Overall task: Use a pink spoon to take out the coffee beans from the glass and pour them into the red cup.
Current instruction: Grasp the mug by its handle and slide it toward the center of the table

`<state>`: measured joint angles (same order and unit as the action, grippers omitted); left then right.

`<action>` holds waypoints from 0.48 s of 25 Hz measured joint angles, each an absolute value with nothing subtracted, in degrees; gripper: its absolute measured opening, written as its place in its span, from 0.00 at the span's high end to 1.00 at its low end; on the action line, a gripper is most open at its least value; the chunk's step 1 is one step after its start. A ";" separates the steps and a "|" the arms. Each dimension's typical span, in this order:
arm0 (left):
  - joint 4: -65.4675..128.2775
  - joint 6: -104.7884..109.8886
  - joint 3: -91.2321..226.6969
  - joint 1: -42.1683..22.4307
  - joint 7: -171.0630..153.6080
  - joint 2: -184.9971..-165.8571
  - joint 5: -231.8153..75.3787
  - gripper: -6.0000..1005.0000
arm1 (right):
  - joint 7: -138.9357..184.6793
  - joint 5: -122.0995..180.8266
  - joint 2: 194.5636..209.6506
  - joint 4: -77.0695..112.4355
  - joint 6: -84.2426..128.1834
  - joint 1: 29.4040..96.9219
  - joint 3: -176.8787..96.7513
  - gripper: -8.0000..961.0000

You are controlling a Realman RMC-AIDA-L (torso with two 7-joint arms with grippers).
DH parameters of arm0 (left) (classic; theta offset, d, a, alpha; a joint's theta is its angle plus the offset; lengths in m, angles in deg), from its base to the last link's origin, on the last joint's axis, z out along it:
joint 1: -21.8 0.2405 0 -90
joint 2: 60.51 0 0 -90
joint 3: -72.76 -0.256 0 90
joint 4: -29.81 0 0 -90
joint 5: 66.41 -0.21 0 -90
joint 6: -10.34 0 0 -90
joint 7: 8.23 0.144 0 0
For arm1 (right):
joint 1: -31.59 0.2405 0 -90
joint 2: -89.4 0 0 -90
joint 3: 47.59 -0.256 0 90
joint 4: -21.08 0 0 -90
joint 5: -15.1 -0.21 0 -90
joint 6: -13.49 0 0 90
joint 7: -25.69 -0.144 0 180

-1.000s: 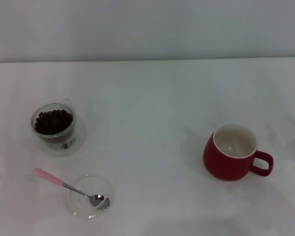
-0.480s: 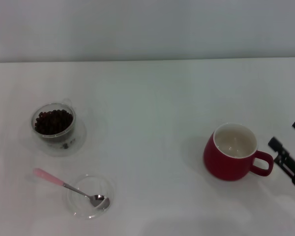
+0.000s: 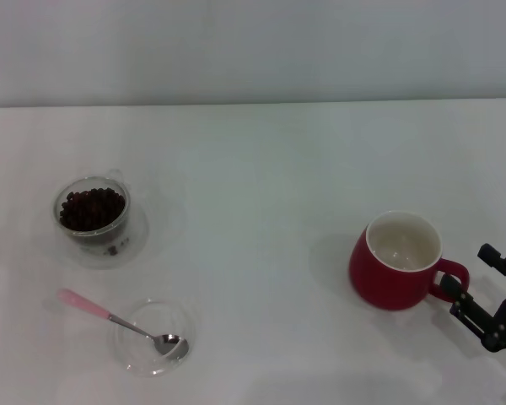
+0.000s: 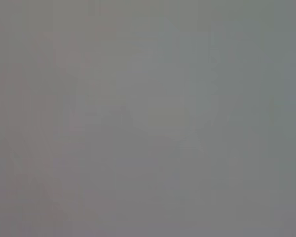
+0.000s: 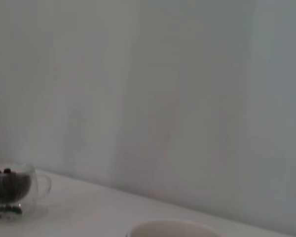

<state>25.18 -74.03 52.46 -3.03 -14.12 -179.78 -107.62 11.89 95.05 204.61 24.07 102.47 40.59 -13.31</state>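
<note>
1. The pink spoon [image 3: 118, 322] lies near the front-left corner of the table [image 3: 261, 169]. Its metal bowl rests in a shallow clear glass dish [image 3: 152, 337] and its pink handle sticks out over the dish rim toward the left edge. It has not moved over the last second, and nothing is touching it.
2. The glass [image 3: 93, 213] stands just behind the spoon, toward the left edge, on a clear saucer [image 3: 118, 246]. The coffee beans [image 3: 91, 208] fill it close to the rim, and no loose beans lie on the saucer. None have been taken out.
3. The red cup [image 3: 396, 261] stands well apart, toward the front-right corner, with its loop handle facing the right edge. Its cream inside looks empty.
4. The change is on the right. A second ago no arm was in the head view; now the right gripper [image 3: 481, 287] has come in from the right edge and sits just beside the cup's handle, lower and nearer the front edge than half a second ago. Its two dark fingers [image 3: 458, 300] are spread apart and hold nothing.
5. The right wrist view shows the cup's rim at the picture's edge and the glass far off across the table.
6. The left gripper is in no view, and the left wrist view shows only a blank grey field, so I cannot say how its fingers stand.
7. My judgement: the task is at its very start. The right arm seems to be going for the cup, perhaps to steady or shift it, while the spoon is not yet picked up.
</note>
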 joint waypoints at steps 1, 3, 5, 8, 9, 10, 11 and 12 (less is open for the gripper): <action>25.17 -74.03 52.41 -3.04 -14.12 -179.77 -107.64 0.12 | 11.89 95.06 204.63 24.20 101.90 40.66 -13.29 0.28; 25.16 -74.03 52.38 -3.04 -14.12 -179.78 -107.67 0.12 | 11.89 95.08 204.63 24.47 100.98 40.74 -13.24 0.28; 25.15 -74.03 52.44 -2.98 -14.12 -179.78 -107.65 0.12 | 11.90 95.08 204.63 24.54 100.09 40.77 -13.20 0.28; 25.15 -74.03 52.47 -2.89 -14.12 -179.78 -107.60 0.12 | 12.23 95.08 204.64 24.67 98.89 40.77 -13.17 0.28; 25.15 -74.04 52.47 -2.89 -14.12 -179.78 -107.60 0.12 | 12.56 95.06 204.67 24.85 98.49 40.78 -13.25 0.29; 25.15 -74.03 52.47 -2.89 -14.12 -179.78 -107.59 0.12 | 13.22 94.93 204.68 25.16 98.04 40.88 -13.49 0.29; 25.15 -74.03 52.47 -2.92 -14.12 -179.78 -107.59 0.12 | 13.95 94.78 204.70 25.48 97.59 41.02 -13.73 0.29; 25.15 -74.03 52.47 -2.93 -14.12 -179.78 -107.58 0.12 | 14.66 94.64 204.70 25.80 97.17 41.20 -13.93 0.29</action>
